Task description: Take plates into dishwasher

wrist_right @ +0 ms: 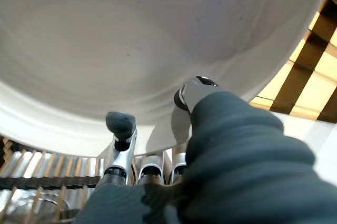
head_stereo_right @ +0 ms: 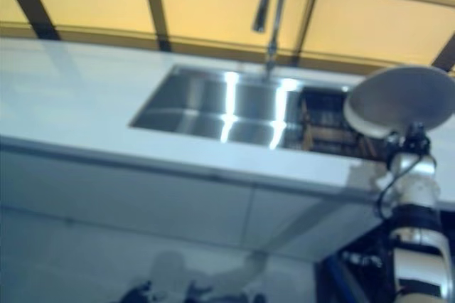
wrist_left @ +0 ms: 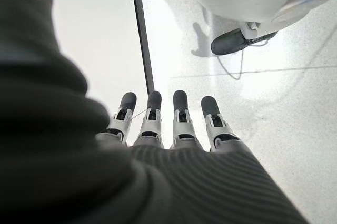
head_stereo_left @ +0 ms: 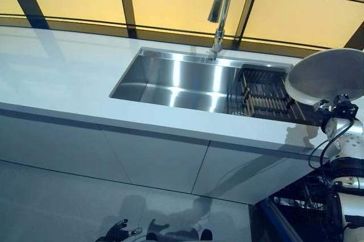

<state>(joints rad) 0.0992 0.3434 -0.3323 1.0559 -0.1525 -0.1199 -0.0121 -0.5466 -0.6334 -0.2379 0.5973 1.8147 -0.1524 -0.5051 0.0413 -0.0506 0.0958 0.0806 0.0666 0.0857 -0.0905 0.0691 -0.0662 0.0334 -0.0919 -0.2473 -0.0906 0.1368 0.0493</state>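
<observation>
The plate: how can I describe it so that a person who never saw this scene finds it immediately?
Start at the steel sink in the white counter. At its right end lies a dark slatted rack. The plate is the pale round disc above it, pinched by the right hand.

Each robot hand (wrist_left: 174,129) has silver fingers with dark tips, apparently rubbery, under a dark ribbed cover.
</observation>
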